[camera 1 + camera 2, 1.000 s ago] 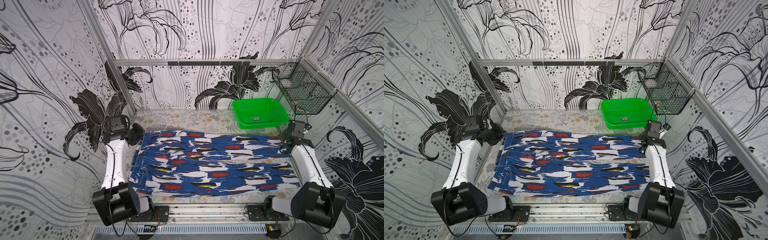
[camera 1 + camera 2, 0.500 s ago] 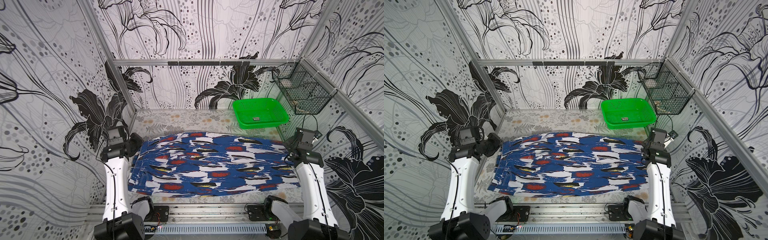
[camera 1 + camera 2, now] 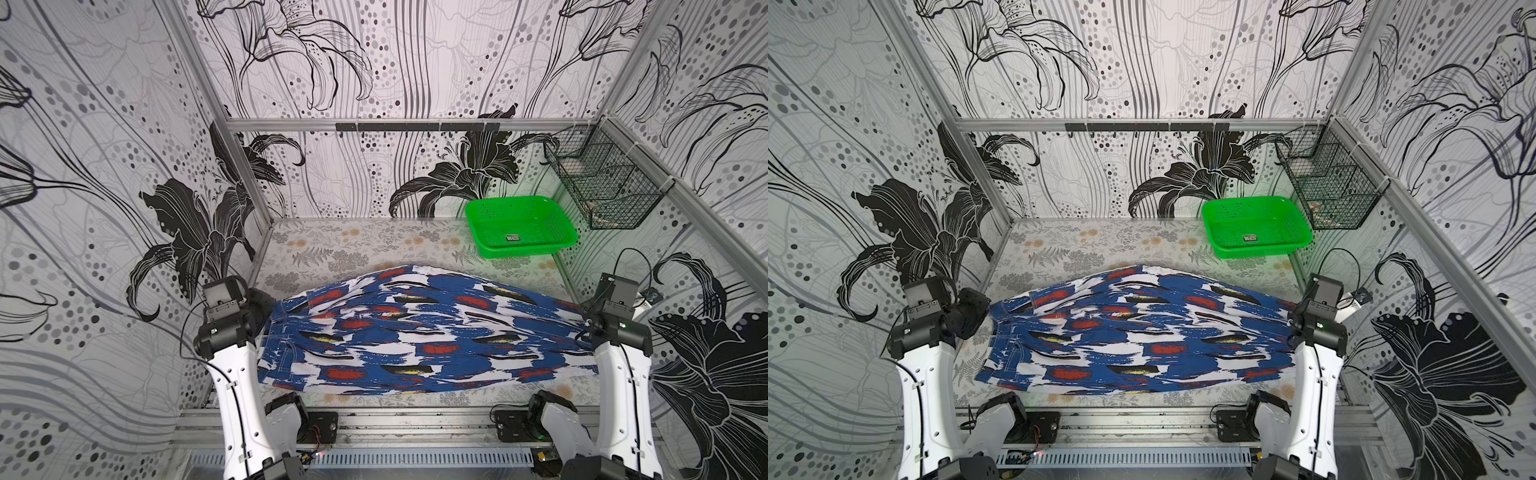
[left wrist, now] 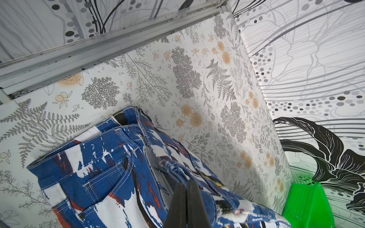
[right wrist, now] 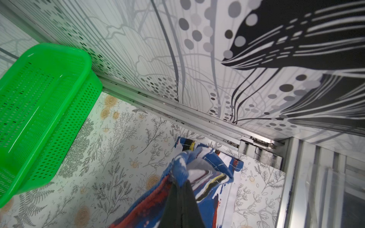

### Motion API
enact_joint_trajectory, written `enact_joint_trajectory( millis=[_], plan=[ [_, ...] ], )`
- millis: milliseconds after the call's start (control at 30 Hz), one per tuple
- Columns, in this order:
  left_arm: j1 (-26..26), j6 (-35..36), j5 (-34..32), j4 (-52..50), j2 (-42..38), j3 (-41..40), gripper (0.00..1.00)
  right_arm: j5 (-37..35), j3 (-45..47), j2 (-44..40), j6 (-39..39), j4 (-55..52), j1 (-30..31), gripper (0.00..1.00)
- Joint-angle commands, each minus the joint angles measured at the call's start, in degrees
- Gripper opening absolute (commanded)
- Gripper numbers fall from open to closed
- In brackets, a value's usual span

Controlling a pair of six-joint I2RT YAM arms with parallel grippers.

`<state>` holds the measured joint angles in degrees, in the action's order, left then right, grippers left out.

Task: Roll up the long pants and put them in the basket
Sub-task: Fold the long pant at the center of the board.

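Blue-and-white cloth billows over the table (image 3: 353, 245) as we hold up the far edge of the long pants (image 3: 415, 332), already raised a second ago, our left gripper (image 4: 187, 186) and right gripper (image 5: 180, 185) each pinched shut on one end, apparently folding the far leg over the near one before rolling.

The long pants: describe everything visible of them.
The long pants are denim-like cloth with white topstitching, printed in blue, white and black strokes with red and yellow spots. They stretch across the table, waist with pocket at the left gripper, hems at the right gripper. Both grippers are shut on the far edge, holding it up; the near edge rests on the table.
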<state>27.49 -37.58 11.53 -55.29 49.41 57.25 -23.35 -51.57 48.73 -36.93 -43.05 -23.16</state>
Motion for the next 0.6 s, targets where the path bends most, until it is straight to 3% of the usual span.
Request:
enact_joint_trajectory(
  millis=[0,300,567],
  plan=[
    [1.2,-1.21,-1.61,0.71,-1.57,-0.96,0.0,-0.82,1.87,-1.97,-2.28,0.37,-1.8,0.0],
    [6.9,-4.51,3.33,2.99,-1.98,-5.08,0.0,2.83,3.52,-4.29,-3.55,1.58,-4.4,0.0],
    [16.37,-10.0,7.45,5.8,1.82,-4.87,0.0,10.89,1.3,3.82,-8.49,3.7,-10.97,0.0]
  ],
)
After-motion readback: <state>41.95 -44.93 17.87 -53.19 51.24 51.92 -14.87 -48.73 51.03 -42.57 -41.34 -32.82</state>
